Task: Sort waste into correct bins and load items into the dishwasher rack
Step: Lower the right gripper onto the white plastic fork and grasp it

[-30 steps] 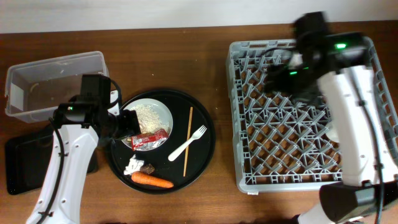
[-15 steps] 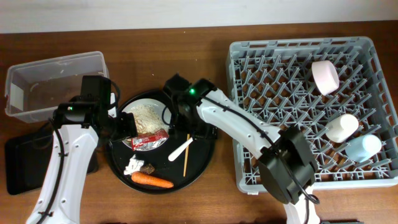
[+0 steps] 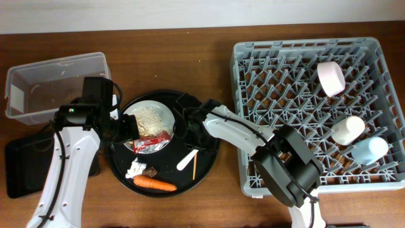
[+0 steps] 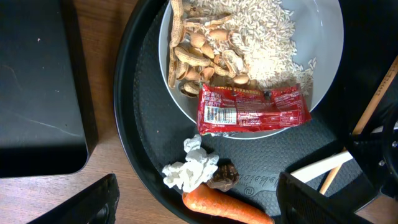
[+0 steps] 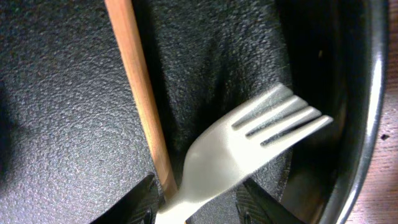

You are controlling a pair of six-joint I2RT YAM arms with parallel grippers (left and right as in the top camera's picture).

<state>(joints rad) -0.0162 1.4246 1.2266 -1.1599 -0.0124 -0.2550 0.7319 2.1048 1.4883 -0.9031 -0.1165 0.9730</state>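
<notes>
Over black tray (image 3: 190,177): left gripper (image 3: 128,126) held spread above red wrapper (image 4: 252,109) on rice plate (image 4: 326,37). Right gripper (image 5: 202,202) spread astride white fork (image 5: 249,143) neck and chopstick (image 5: 140,93). Risk: both pinched together, fork twisted or dropped.

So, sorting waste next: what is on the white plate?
On the plate: rice, peanut shells, and a red wrapper across its rim; anything beneath the wrapper is hidden.
</notes>
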